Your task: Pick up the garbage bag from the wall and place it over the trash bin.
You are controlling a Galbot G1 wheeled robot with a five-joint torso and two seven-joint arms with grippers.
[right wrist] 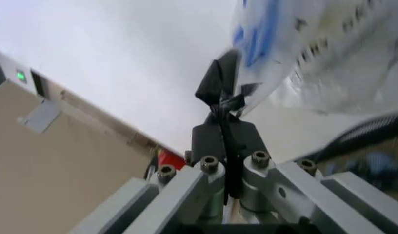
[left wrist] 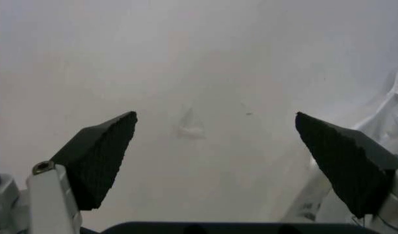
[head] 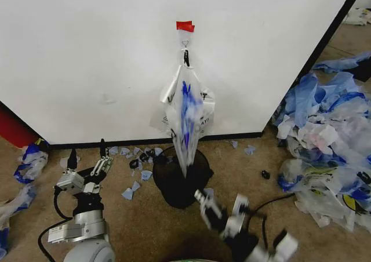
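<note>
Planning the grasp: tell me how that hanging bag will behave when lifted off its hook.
The bag is thin film hanging in limp folds, so probably floppy and very light. It may cling or slip between fingers. Its tail is pulled out over the bin by my right gripper, so it could snag.

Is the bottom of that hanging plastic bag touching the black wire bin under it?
Cannot tell. In the head view the garbage bag hangs from the wall and its tip overlaps the trash bin rim, but that angle shows neither contact nor a gap.

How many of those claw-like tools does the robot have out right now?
2. The left tool is low at left near the wall, open. The right tool is low in front of the trash bin, fingers shut together.
</note>
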